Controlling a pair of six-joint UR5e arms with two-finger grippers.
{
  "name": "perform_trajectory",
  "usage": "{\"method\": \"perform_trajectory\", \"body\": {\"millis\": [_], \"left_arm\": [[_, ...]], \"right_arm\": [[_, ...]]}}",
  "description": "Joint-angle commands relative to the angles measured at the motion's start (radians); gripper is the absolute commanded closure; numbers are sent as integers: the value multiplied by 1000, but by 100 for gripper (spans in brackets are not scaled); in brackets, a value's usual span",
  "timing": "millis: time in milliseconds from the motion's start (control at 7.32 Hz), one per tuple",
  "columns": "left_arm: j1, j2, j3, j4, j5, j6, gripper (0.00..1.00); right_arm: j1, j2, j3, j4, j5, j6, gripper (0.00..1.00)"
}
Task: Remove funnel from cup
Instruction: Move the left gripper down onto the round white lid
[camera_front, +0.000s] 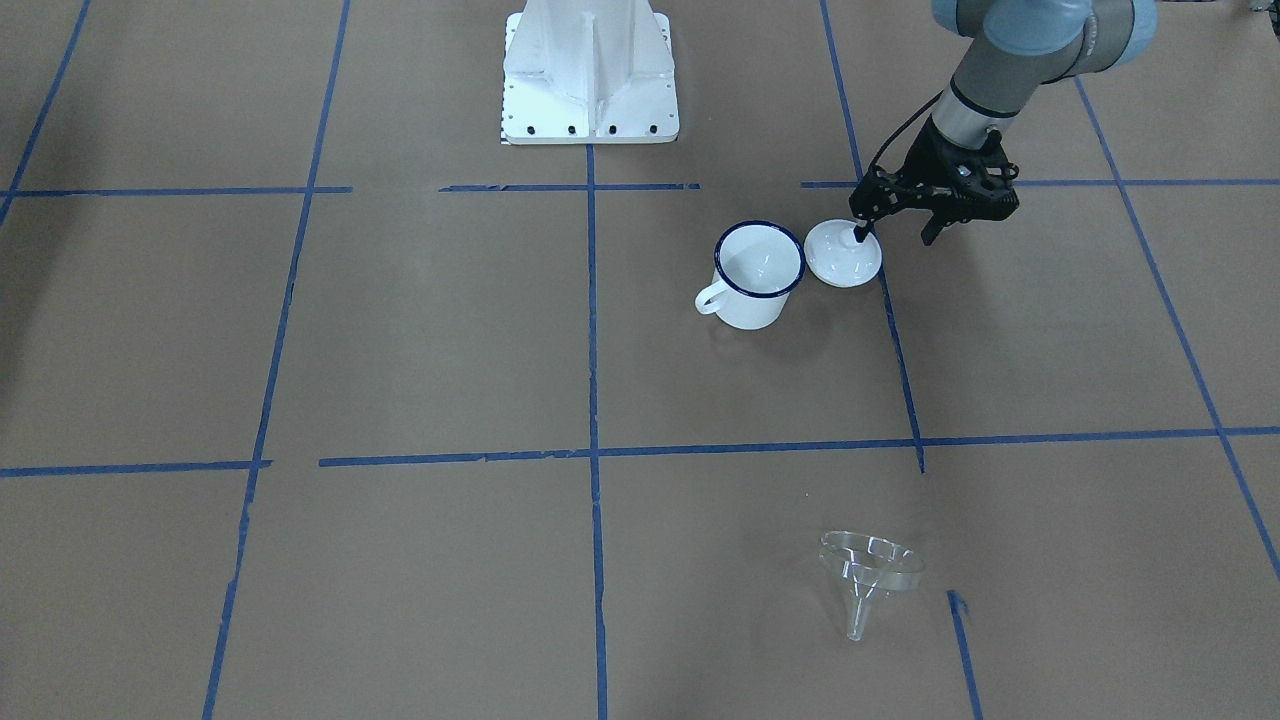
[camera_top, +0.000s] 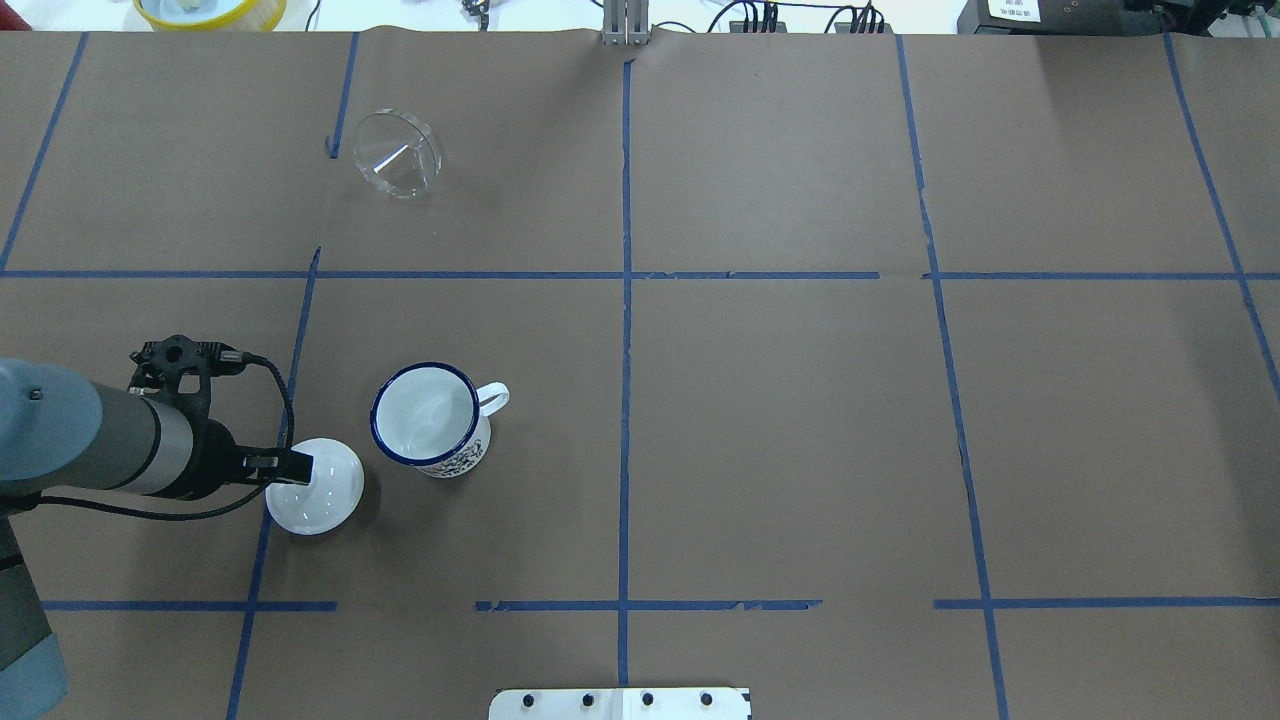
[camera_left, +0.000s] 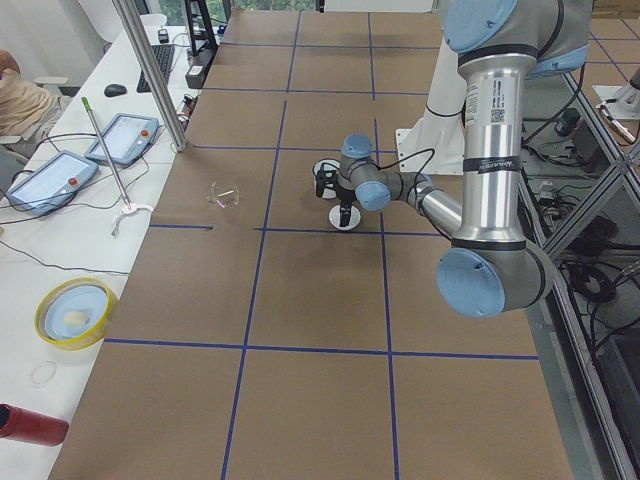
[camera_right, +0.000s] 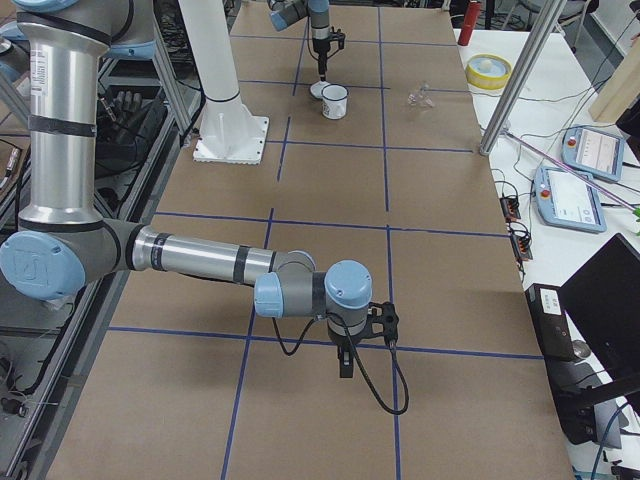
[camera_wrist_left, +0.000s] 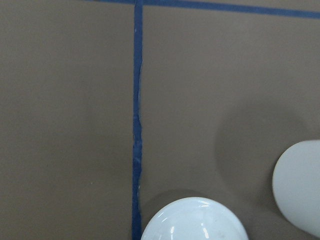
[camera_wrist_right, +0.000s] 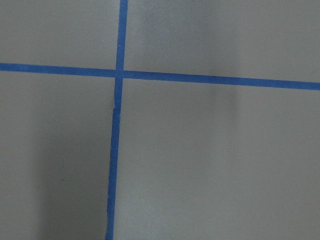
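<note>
The clear funnel (camera_front: 868, 575) lies on its side on the brown paper, far from the cup, spout pointing away from the robot; it also shows in the overhead view (camera_top: 397, 153). The white cup (camera_front: 758, 272) with the blue rim stands upright and empty (camera_top: 430, 418). My left gripper (camera_front: 893, 238) points down beside the cup with its two fingers apart; one finger (camera_top: 300, 465) is over the white knobbed lid. My right gripper (camera_right: 345, 362) hangs low over bare paper far from these things; I cannot tell whether it is open or shut.
The white round lid (camera_front: 843, 253) lies on the table close beside the cup, also in the left wrist view (camera_wrist_left: 195, 220). The robot's white base (camera_front: 590, 75) stands behind the cup. A yellow bowl (camera_top: 210, 10) sits past the far table edge.
</note>
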Motion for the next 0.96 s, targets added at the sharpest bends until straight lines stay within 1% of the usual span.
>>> {"method": "perform_trajectory", "body": {"millis": [0,137,273,410,547,683,820], "left_arm": [[10,-43,4,42,2,0,11],[9,-52,3,44,1,0,11],[9,-58,9,45,2,0,15],[9,-57,11,45,2,0,27],[10,-57,14,45,2,0,30],[10,-60,20,45,1,1,30],[9,-61,18,45,1,1,36]], "right_arm": [[0,0,0,0,0,0,0],[0,0,0,0,0,0,0],[0,0,0,0,0,0,0],[0,0,0,0,0,0,0],[0,0,0,0,0,0,0],[0,0,0,0,0,0,0],[0,0,0,0,0,0,0]]}}
